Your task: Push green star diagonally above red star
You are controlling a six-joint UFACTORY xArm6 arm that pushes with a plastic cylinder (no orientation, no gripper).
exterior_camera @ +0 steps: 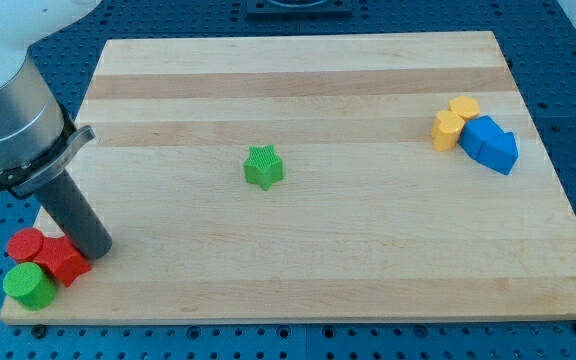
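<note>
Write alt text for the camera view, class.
A green star sits mid-board on a wooden table; my tip rests at the view's bottom left against a red star, far from it.

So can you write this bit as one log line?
my tip: beside red star, bottom left | green star: mid-board, untouched | push: not yet begun

Central star [264,167] mid-board [318,80]; my tip [95,250] against corner star [64,263], bottom-left; block cluster [473,135] upper right.
</note>
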